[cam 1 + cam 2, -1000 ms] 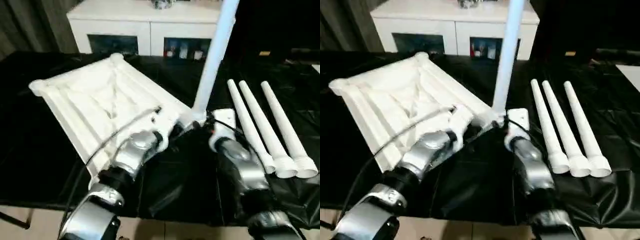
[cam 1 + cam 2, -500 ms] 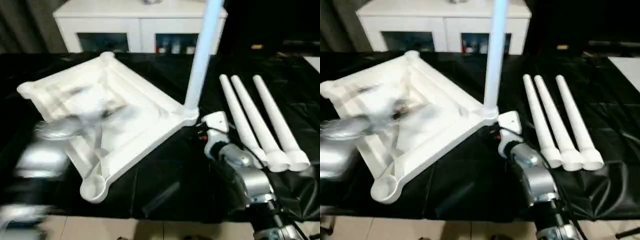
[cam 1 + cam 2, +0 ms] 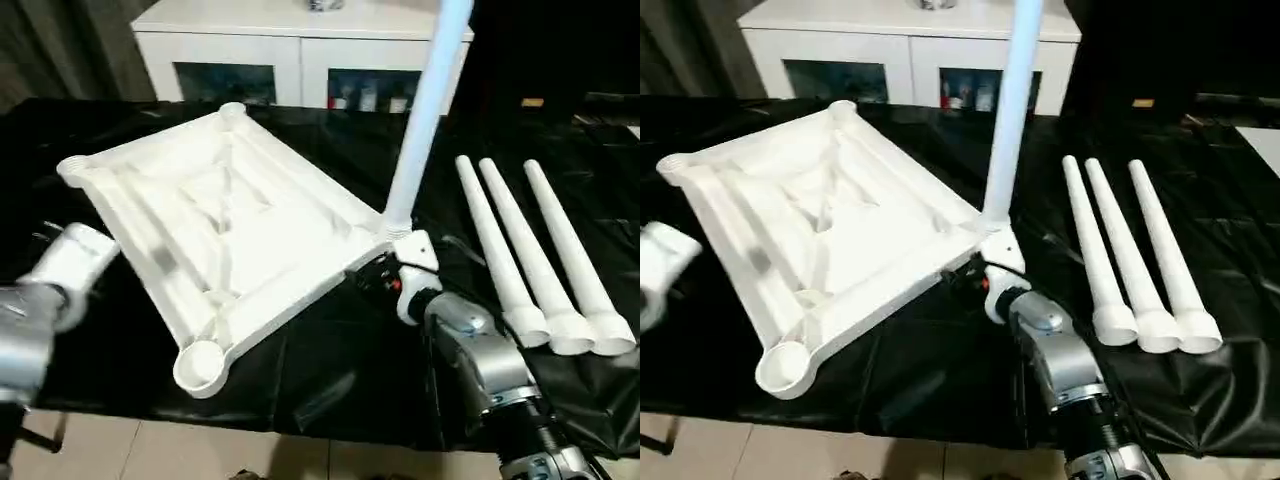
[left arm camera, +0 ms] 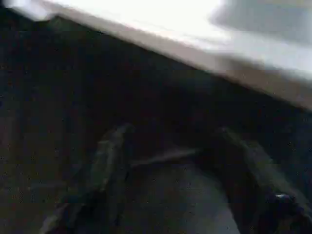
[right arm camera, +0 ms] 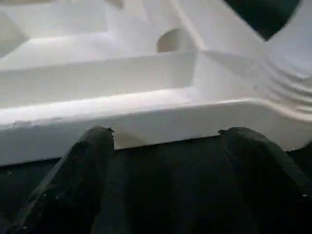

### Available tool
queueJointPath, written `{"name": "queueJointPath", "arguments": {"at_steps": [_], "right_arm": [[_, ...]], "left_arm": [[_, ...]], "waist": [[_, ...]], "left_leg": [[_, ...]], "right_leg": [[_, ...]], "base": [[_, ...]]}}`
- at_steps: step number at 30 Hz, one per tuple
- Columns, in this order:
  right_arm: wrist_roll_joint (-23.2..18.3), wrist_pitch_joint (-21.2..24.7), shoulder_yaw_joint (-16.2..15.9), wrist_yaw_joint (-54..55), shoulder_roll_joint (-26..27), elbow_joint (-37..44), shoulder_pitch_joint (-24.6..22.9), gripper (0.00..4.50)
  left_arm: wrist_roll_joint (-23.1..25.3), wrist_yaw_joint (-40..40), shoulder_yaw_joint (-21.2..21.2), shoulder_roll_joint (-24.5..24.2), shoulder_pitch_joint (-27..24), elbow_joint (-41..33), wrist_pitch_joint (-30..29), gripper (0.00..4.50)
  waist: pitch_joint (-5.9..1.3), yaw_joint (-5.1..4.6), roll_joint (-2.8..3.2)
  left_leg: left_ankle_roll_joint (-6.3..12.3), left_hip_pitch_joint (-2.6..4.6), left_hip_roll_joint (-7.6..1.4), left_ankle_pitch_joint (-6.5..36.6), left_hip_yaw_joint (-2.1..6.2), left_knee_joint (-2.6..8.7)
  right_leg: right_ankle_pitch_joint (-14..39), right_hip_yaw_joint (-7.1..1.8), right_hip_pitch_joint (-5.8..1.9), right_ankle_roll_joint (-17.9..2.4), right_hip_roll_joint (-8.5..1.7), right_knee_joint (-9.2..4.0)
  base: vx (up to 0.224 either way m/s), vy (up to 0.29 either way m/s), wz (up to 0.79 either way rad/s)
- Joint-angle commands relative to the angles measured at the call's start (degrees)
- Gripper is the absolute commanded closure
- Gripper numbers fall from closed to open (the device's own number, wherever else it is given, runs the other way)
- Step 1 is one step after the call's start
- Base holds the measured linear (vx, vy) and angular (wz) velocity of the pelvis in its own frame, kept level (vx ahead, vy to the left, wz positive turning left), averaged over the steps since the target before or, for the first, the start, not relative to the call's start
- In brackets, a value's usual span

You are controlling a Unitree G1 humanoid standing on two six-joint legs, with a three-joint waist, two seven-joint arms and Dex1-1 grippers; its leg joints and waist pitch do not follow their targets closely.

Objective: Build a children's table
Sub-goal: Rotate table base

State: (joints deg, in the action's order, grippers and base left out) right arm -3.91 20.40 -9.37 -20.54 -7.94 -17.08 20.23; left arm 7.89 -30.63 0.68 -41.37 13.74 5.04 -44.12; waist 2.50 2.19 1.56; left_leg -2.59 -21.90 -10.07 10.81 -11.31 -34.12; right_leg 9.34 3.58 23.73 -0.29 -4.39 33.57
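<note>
Black sheet covers the bench; white cabinet behind. Tabletop underside up, one leg standing. Right gripper spread wide, empty; left gripper likewise.

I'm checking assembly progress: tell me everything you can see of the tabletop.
The tabletop is a white, plastic-looking rectangle lying underside up on the black cloth, showing raised ribs and a rim. Round sockets mark its corners; the near one is empty. One white leg stands upright in the corner nearest the right claw, which is open just short of the rim.
</note>
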Motion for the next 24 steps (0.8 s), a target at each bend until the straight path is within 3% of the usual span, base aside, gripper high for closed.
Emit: {"name": "queueJointPath", "arguments": {"at_steps": [1,8,12,13,16,20,21,23,24], "right_arm": [[0.37,0.39,0.12,-0.36,-0.12,-1.32,1.42,0.61],[0.52,-0.83,-0.07,-1.03,0.70,-4.68,3.08,0.61],[0.62,-1.11,-0.42,-1.56,0.69,-5.18,3.37,0.61],[0.61,-1.21,-0.42,-1.60,0.73,-5.31,3.53,0.61],[0.66,-1.42,-0.51,-1.83,0.67,-5.28,3.67,0.61],[1.87,-1.23,0.12,-0.10,-0.37,-3.53,3.71,0.61],[2.86,-0.28,1.05,2.26,-0.92,-2.79,3.90,0.61],[4.15,2.45,2.43,5.35,-1.88,-1.40,4.31,0.61],[4.33,4.37,3.34,6.23,-2.63,-0.53,4.71,0.61]], "left_arm": [[-3.21,-3.09,-1.94,0.78,-0.39,-3.84,-1.59,1.31],[-10.81,-11.44,-4.52,3.68,-2.27,-13.22,-7.12,0.60],[-11.58,-12.10,-6.48,5.00,-2.96,-14.81,-7.16,0.42],[-10.95,-10.61,-7.64,6.36,-2.52,-14.18,-6.32,0.18],[-10.00,-8.05,-8.48,8.75,-1.42,-12.46,-4.91,0.09],[-8.85,-2.82,-9.29,15.67,2.81,-6.28,0.62,0.04],[-8.38,-1.73,-9.84,17.00,4.09,-4.18,2.46,0.04],[-7.42,-0.16,-10.52,18.69,5.88,-0.72,5.76,0.04],[-6.76,0.82,-11.01,19.71,7.06,1.44,7.45,0.04]], "waist": [[-3.24,-0.16,0.87],[-3.19,-0.31,0.69],[-3.10,-0.64,0.48],[-3.10,-0.69,0.50],[-3.14,-0.75,0.30],[-2.90,-0.22,0.18],[-3.05,-0.17,-0.16],[-3.06,-0.33,-0.24],[-3.16,-0.41,-0.16]], "left_leg": [[-1.31,1.75,-2.96,15.16,1.59,4.76],[-0.80,1.54,-2.85,14.98,1.56,4.48],[-0.91,1.36,-2.72,16.35,1.69,4.56],[-0.83,1.41,-2.72,16.45,1.68,4.51],[-0.64,1.39,-2.67,16.13,1.65,4.43],[-0.85,2.33,-2.62,18.18,1.33,4.21],[-1.13,2.17,-2.66,18.21,1.50,4.25],[-1.35,1.49,-2.67,16.91,1.76,4.57],[-1.41,1.76,-2.52,17.01,1.64,4.49]], "right_leg": [[10.49,-2.81,-2.21,-12.74,-3.40,-3.07],[12.54,-2.88,-2.31,-12.50,-3.47,-3.11],[14.81,-2.81,-2.39,-11.43,-3.28,-3.27],[15.34,-2.83,-2.34,-11.16,-3.30,-3.39],[16.08,-2.83,-2.34,-10.78,-3.22,-3.45],[19.54,-2.89,-1.40,-9.65,-2.96,-4.41],[20.12,-2.99,-1.71,-9.50,-3.21,-4.21],[19.11,-2.89,-2.18,-8.64,-3.06,-4.04],[18.56,-2.89,-2.00,-8.18,-2.84,-4.07]], "base": [[0.000,0.000,0.00],[0.000,0.000,0.00],[0.000,0.000,0.00],[0.000,0.000,0.00],[0.000,0.000,0.00],[0.000,0.000,0.00],[0.000,0.000,0.00],[0.000,0.000,0.00],[0.000,0.000,0.00]]}}
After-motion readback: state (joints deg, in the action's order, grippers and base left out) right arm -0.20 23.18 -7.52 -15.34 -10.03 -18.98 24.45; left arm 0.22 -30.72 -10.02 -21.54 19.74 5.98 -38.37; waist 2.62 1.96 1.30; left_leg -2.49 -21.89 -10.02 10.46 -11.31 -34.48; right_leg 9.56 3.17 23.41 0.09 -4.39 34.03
